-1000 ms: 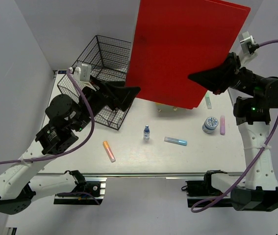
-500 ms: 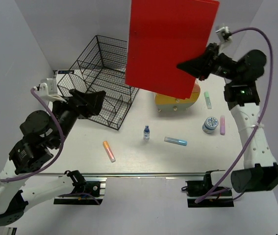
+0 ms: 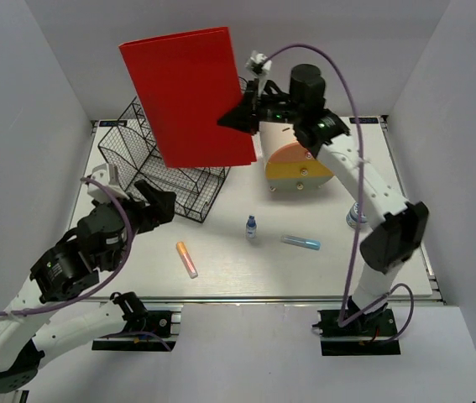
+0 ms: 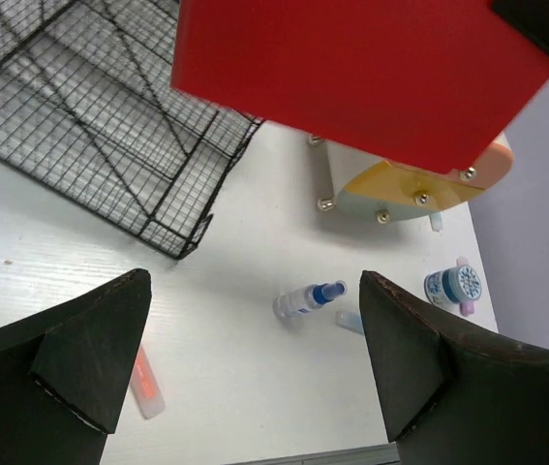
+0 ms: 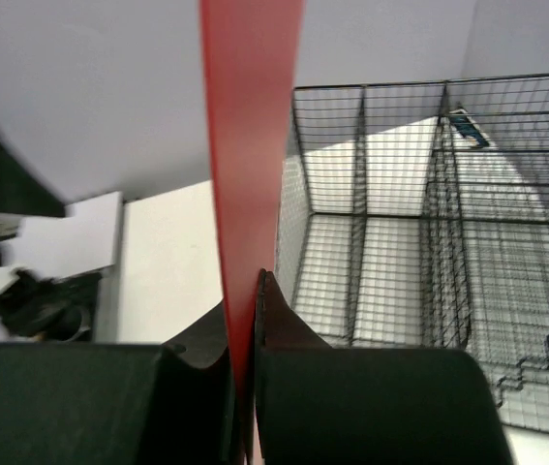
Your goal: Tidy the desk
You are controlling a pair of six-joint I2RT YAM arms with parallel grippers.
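A red folder hangs upright in the air over the black wire mesh tray, my right gripper shut on its right edge. In the right wrist view the folder runs edge-on between the closed fingers, with the tray to its right. My left gripper hovers open and empty over the white desk, just in front of the tray's near corner. The left wrist view shows the folder above the tray and the blue-capped bottle on the desk between the spread fingers.
A round beige drawer unit stands behind centre. On the desk lie a small blue-capped bottle, an orange highlighter and a blue highlighter. A round blue-and-white item sits to the right. A silver rail lines the near edge.
My right arm has swung the red folder left, from over the drawer unit to over the wire tray. The left arm has pulled back toward the near left, still open.
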